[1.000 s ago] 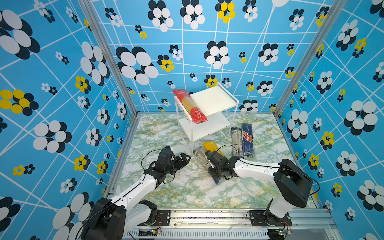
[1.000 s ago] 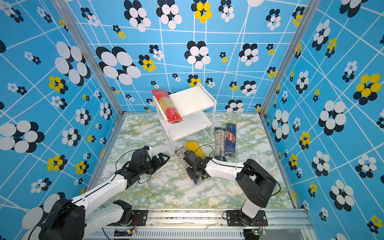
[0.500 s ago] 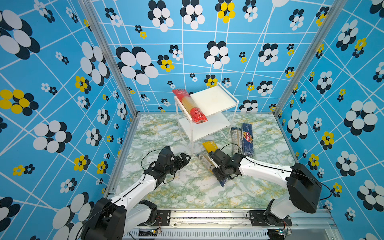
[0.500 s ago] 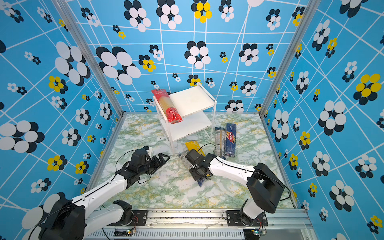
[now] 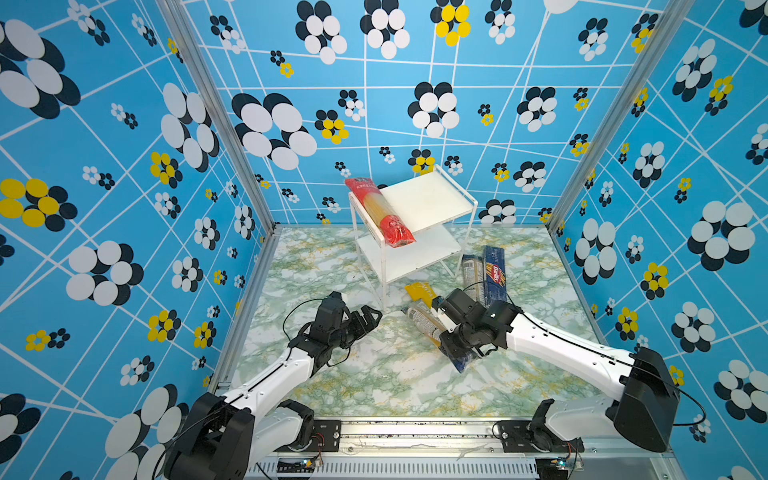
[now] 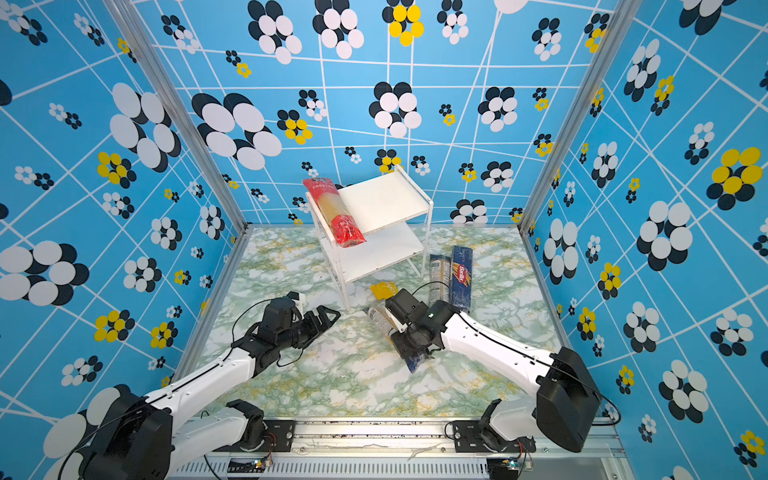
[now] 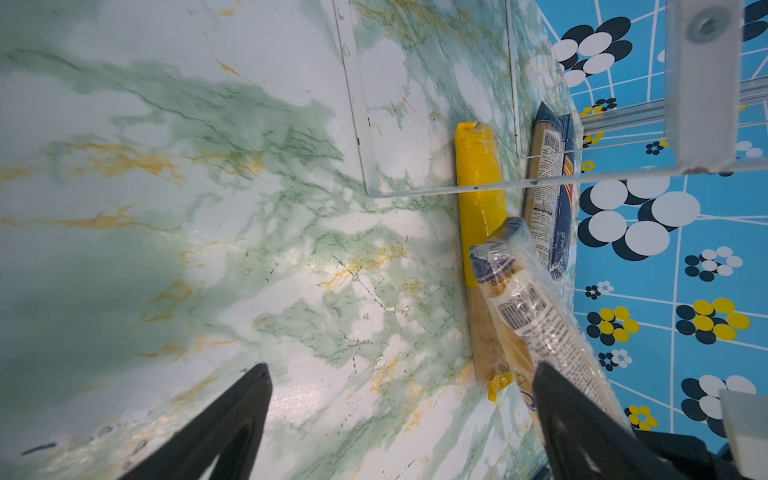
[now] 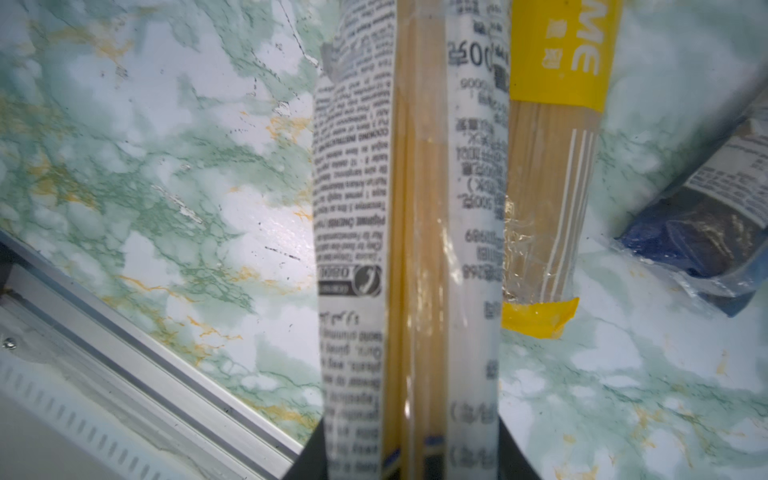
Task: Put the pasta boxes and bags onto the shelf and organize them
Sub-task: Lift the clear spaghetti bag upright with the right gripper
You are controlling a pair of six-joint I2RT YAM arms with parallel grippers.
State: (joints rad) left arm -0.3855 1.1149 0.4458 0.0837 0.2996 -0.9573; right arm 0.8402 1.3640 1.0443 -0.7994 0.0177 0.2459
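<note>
Sitting between the two black fingers of the right gripper point(image 5: 454, 354) is a see-through spaghetti pack point(image 5: 422, 322) with navy ends, and the fingers squeeze it from both sides, as the right wrist view shows point(image 8: 415, 249). This pack is in front of the shelf point(image 5: 432, 195), low over the green marble table point(image 5: 374, 374). I cannot tell if it touches the table. In the left wrist view its far end point(image 7: 536, 316) sits partly on top of the yellow pack point(image 7: 480, 187), which lies flat on the table right beside it point(image 5: 419, 289). Off to the right of the shelf, another see-through pack point(image 5: 471, 270) and the navy Barilla box point(image 5: 494, 272) lie side by side on the table, touching. The red-ended pack point(image 5: 380, 212) lies on the top white board of the shelf, along its left edge, with one red end poking over the front. The lower board is bare. The left gripper point(image 5: 370, 318) is just above the table to the left of the shelf, with its fingers spread wide and nothing between them point(image 7: 399, 370).
</note>
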